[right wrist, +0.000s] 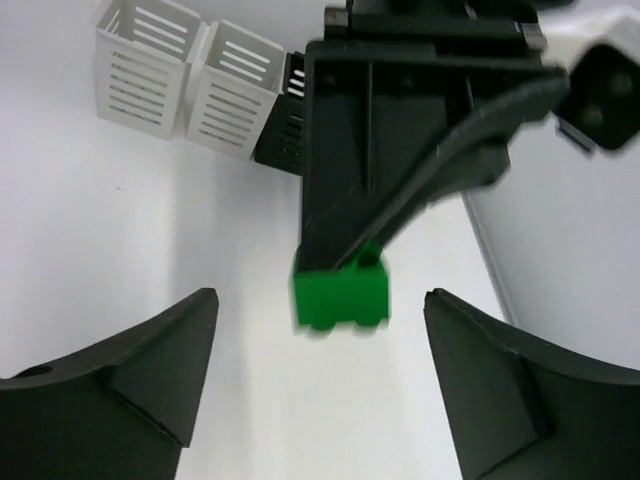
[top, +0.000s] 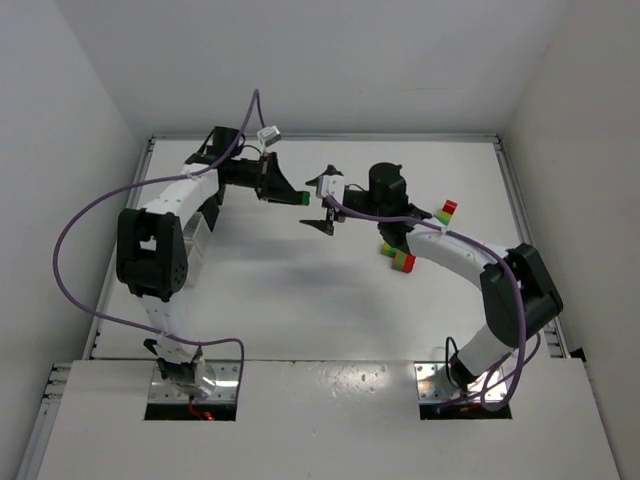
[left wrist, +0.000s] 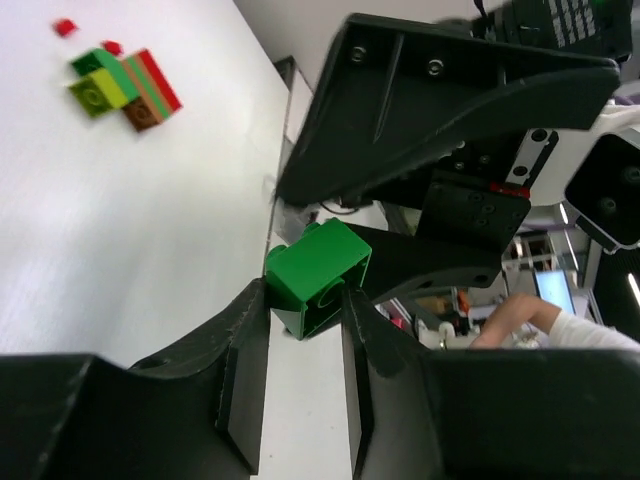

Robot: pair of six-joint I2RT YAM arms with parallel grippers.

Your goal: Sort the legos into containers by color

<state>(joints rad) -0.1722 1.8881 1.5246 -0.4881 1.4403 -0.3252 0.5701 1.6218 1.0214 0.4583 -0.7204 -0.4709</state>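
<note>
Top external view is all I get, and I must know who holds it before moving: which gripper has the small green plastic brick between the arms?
Observer: In the left wrist view the left gripper is clamped on the green plastic brick from both sides.
Operator: And the right gripper?
Observer: Open; its wrist view shows both fingers clear of the brick.
Operator: Bins?
Observer: Two white slatted bins stand side by side beyond the left gripper.
</note>
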